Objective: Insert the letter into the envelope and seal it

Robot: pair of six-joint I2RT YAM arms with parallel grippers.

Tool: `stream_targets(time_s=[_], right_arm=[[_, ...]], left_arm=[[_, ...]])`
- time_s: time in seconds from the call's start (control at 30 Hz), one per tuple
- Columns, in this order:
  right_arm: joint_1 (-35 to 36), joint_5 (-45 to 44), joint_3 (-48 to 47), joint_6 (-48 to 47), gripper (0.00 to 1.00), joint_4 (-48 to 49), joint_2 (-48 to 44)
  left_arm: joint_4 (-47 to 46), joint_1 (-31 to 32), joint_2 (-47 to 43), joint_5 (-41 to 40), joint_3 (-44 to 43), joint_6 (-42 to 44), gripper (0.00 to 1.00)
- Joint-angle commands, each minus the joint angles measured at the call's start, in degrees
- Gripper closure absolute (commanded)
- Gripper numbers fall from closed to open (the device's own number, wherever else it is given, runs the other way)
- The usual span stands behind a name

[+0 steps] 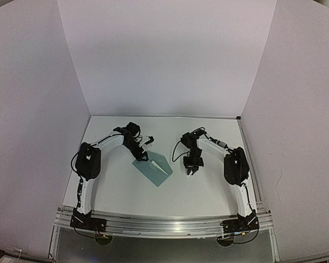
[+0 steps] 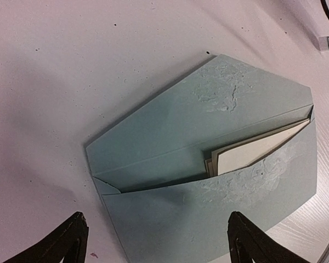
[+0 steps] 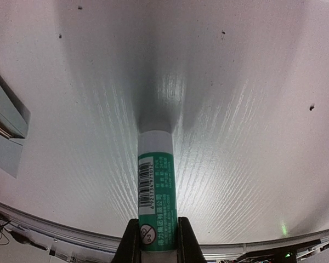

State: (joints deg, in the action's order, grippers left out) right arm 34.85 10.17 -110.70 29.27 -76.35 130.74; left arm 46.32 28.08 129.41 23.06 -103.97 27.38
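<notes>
I am watching the white table [image 1: 208,189] filling the lower overhead view, the teal envelope [image 2: 208,164] lying flat at its centre, flap open. The tan letter [image 2: 257,150] is sitting inside the pocket, one corner showing centre right. My left gripper [image 2: 156,244] is standing released at the envelope's lower edge; my right gripper [image 3: 158,241] is clenching a green-and-white glue stick [image 3: 157,181], bottom centre.
</notes>
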Motion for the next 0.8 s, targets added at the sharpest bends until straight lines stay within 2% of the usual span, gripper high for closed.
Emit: stream_targets(time_s=[0.0,0.1,0.17,0.33,0.57,0.77], right_arm=[[0.2,0.5,-2.0,0.4,1.00,-21.7,0.5],[0.2,0.6,-1.0,0.2,1.00,-21.8,0.5],[0.2,0.4,-0.6,0.0,1.00,-21.8,0.0],[0.3,0.1,0.7,-0.5,1.00,-21.8,-1.0],[0.3,-0.2,0.8,-1.0,1.00,-21.7,-1.2],[0.3,-0.3,1.4,-1.5,1.00,-21.6,-1.4]], left_arm=[[-2.4,-0.4,-2.2,-2.9,2.1,-0.1,0.12],[-6.3,-0.4,-1.3,-2.8,0.7,-0.9,0.13],[-7.1,-0.4,-0.2,0.9,-2.0,-1.4,0.13],[-3.1,-0.6,5.3,7.8,-10.6,-4.1,0.14],[-1.9,-0.1,8.6,3.7,-11.5,-4.7,0.16],[-5.8,0.9,8.1,0.1,-7.8,-7.2,0.28]])
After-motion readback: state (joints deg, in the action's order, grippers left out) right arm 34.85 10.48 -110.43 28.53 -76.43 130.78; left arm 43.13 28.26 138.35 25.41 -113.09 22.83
